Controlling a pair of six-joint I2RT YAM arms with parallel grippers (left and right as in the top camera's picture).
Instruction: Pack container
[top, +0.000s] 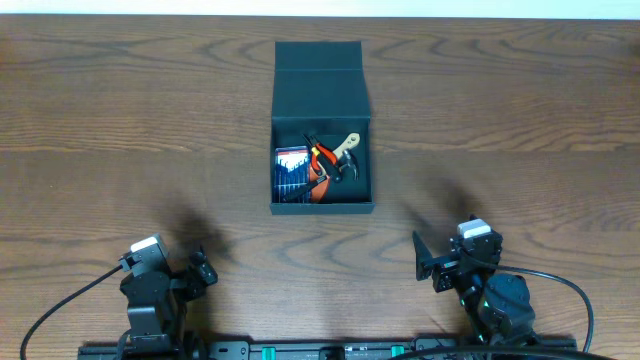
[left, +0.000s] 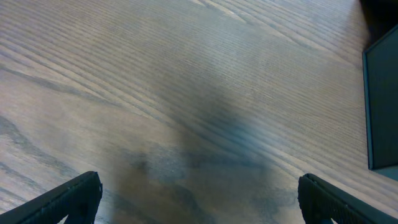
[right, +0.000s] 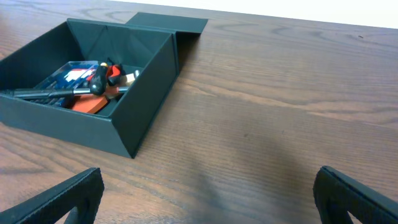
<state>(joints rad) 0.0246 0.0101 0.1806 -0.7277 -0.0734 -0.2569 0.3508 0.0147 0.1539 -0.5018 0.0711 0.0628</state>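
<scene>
From overhead, the container (top: 322, 207) sits mid-table, well ahead of both my arms, with its flap lid (top: 317, 56) thrown open on the far side. Inside lie orange-handled pliers (top: 320, 158), a blue packet (top: 291, 164) and a pale wooden-handled tool (top: 346, 144), heaped rather than flat. My left gripper (top: 203, 268) and right gripper (top: 430, 262) are low at the near edge, holding nothing.

In my left wrist view my fingers (left: 65, 200) are spread wide over bare table (left: 155, 81); only a side wall of the box shows at the right edge.

In my right wrist view the fingers (right: 59, 198) are also spread wide and empty, and the box is off to my left, contents piled toward its left side.

I judge closing the flap comes next. The risk is that a tool riding high catches the flap, or that the light cardboard slides when I push it one-handed.
</scene>
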